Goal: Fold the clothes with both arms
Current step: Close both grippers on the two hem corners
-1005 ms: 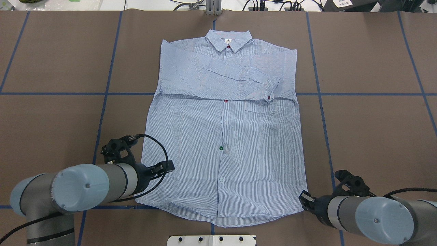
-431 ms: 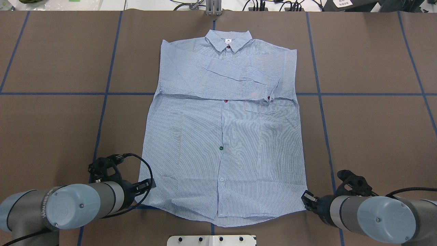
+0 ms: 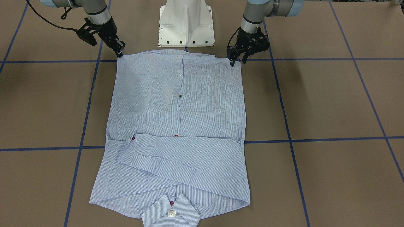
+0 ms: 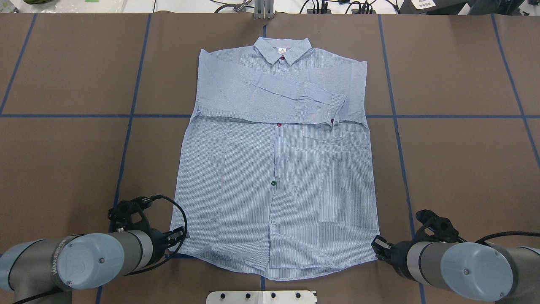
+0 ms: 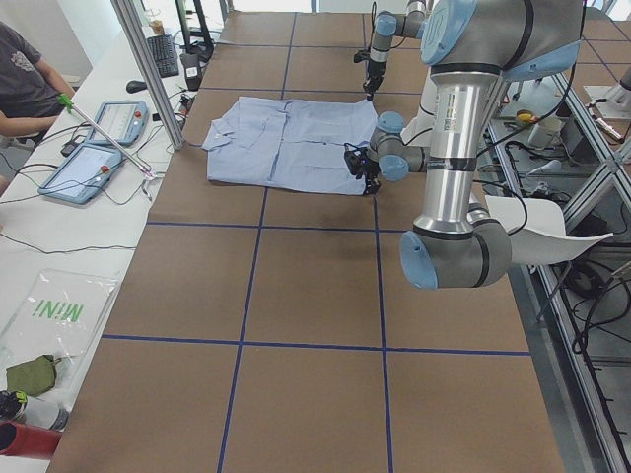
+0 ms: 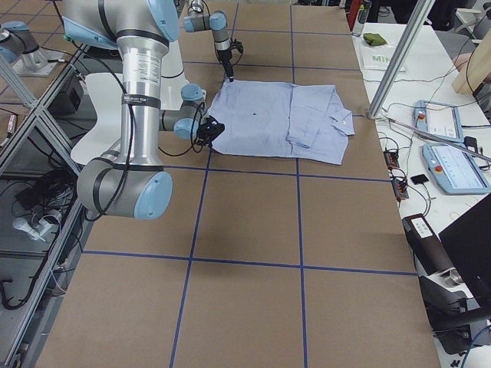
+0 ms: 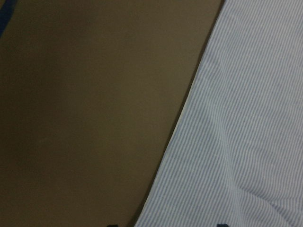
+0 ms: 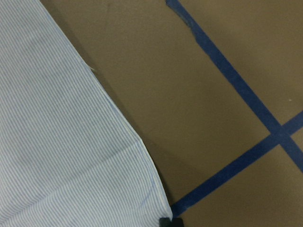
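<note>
Overhead exterior: left hand (image 4: 179, 235), wide, and right hand (image 4: 376, 247), opening not discernible, sat at the striped shirt's (image 4: 274, 169) hem corners, probably for folding.

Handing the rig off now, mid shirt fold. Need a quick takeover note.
Left gripper: open, fingertips straddling the edge at one hem corner of the light blue striped button-up shirt.
Right gripper: at the other hem corner; open or shut unclear.
Shirt: flat, front up, on brown table.
Done: both sleeves folded across the chest.
To do: probably grasp both corners, fold hem toward collar.
</note>
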